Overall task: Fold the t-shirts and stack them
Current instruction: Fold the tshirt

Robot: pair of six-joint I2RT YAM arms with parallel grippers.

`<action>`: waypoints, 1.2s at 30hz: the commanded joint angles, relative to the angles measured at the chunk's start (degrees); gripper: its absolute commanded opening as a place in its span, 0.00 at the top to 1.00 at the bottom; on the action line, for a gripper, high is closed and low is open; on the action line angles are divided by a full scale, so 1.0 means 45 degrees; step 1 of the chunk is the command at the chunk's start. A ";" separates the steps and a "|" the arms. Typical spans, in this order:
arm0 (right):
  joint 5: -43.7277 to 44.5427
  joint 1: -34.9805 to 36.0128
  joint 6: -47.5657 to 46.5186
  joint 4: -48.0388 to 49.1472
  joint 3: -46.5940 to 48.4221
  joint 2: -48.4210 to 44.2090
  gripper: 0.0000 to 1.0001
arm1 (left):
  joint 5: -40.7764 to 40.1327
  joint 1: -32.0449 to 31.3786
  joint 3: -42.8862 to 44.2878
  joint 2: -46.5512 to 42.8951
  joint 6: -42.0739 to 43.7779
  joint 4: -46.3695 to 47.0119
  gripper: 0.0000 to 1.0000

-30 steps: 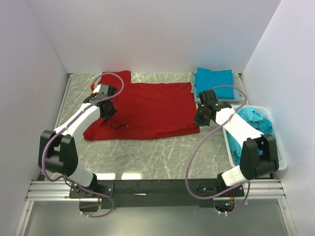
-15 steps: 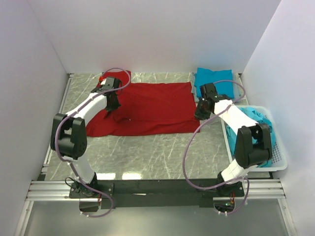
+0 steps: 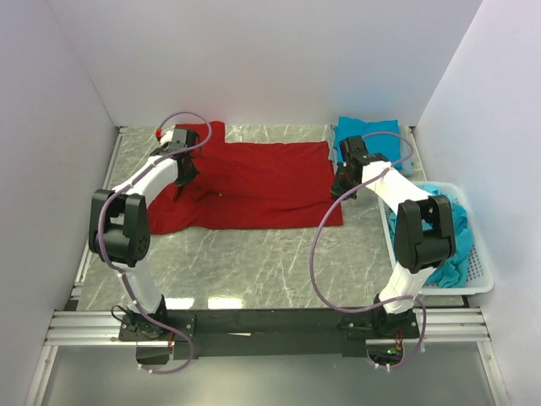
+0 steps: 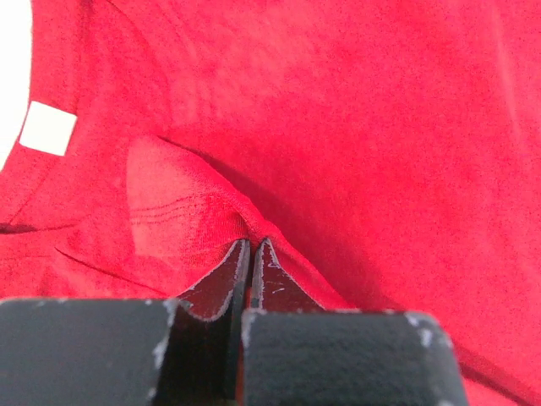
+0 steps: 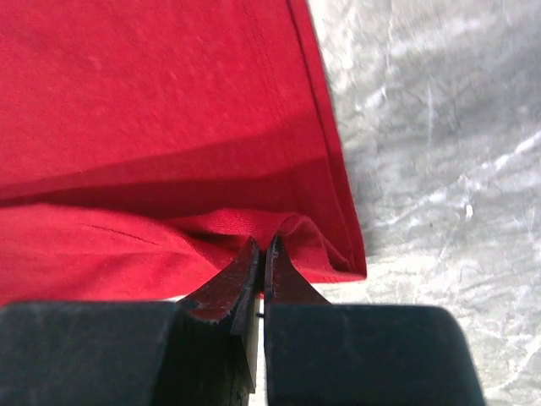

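Observation:
The deep red t-shirt point(image 3: 254, 182) lies spread across the back half of the marble table point(image 3: 254, 262). My left gripper point(image 3: 181, 182) is shut on a raised pinch of its cloth near the left sleeve. In the left wrist view the gripper point(image 4: 251, 245) bites red fabric, with the white neck label point(image 4: 48, 128) at upper left. My right gripper point(image 3: 340, 188) is shut on a fold at the shirt's right edge. In the right wrist view the gripper point(image 5: 264, 245) clamps that edge by the hem. A folded teal t-shirt point(image 3: 368, 135) sits at the back right.
A white mesh basket point(image 3: 439, 291) at the right edge holds crumpled teal shirts point(image 3: 444, 220). White walls close in the table on the left, back and right. Bare marble point(image 5: 439, 127) shows right of the red shirt's hem.
Both grippers have moved toward the back wall with the red cloth pinched. The shirt's near edge has drawn back with them. Both forearms now stretch further out.

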 commanded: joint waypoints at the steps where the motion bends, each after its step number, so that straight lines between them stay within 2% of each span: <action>1: 0.0188 -0.0106 -0.0196 -0.0036 0.0874 0.0144 0.99 | -0.0199 0.0360 -0.0007 -0.0451 -0.0478 0.0781 1.00; 11: 0.0266 -0.0281 -0.0294 -0.0095 0.1830 0.1256 0.95 | 0.0855 0.0380 0.0890 0.0681 0.0478 0.1211 1.00; 13: 0.0499 -0.0320 -0.0313 -0.0153 0.2104 0.1569 0.91 | 0.0818 0.0380 0.1397 0.1128 0.0558 0.1114 1.00; 14: 0.0558 -0.0340 -0.0313 -0.0308 0.2512 0.1899 0.84 | 0.0740 0.0380 0.1554 0.1305 0.0694 0.1056 0.99; 15: 0.0597 -0.0340 -0.0313 -0.0310 0.2690 0.2019 0.78 | 0.0604 0.0400 0.1942 0.1481 0.0695 0.0978 0.95; 16: 0.0733 -0.0379 -0.0294 -0.0271 0.3001 0.2116 0.62 | 0.0583 0.0477 0.2236 0.1870 0.0695 0.0706 0.86; 17: 0.0851 -0.0379 -0.0294 -0.0309 0.3178 0.2253 0.55 | 0.0564 0.0575 0.2606 0.2086 0.0579 0.0413 0.69; 18: 0.0987 -0.0379 -0.0275 -0.0329 0.3334 0.2235 0.46 | 0.0525 0.0750 0.3441 0.2456 0.0558 0.0120 0.64; 19: 0.1279 -0.0399 -0.0255 -0.0368 0.3568 0.2177 0.32 | 0.0447 0.0809 0.3875 0.2575 0.0597 -0.0521 0.62; 22: 0.1301 -0.0379 -0.0391 -0.0058 0.3377 0.1534 0.15 | 0.0523 0.0830 0.4816 0.2520 0.0850 -0.0956 0.56; 25: 0.0638 -0.0262 -0.0742 0.0646 0.2130 0.0538 0.13 | 0.1558 0.0830 0.4214 0.1564 0.0891 -0.0528 0.53; 26: 0.0463 -0.0204 -0.0840 0.0705 0.1912 0.0129 0.13 | 0.1676 0.0830 0.3921 0.1271 0.0871 -0.0121 0.34; 27: 0.0384 -0.0029 -0.1092 0.0880 0.1659 -0.0068 0.13 | 0.2315 0.0830 0.3203 0.0630 0.0909 0.0096 0.25; 29: 0.0441 0.0225 -0.1251 0.1037 0.0975 -0.0596 0.12 | 0.2535 0.0830 0.2574 0.0060 0.0812 0.0292 0.21; 36: -0.0297 0.0929 -0.1524 0.2404 -0.1232 -0.1847 0.12 | 0.3336 0.0907 -0.0956 -0.1874 0.0754 0.1208 0.20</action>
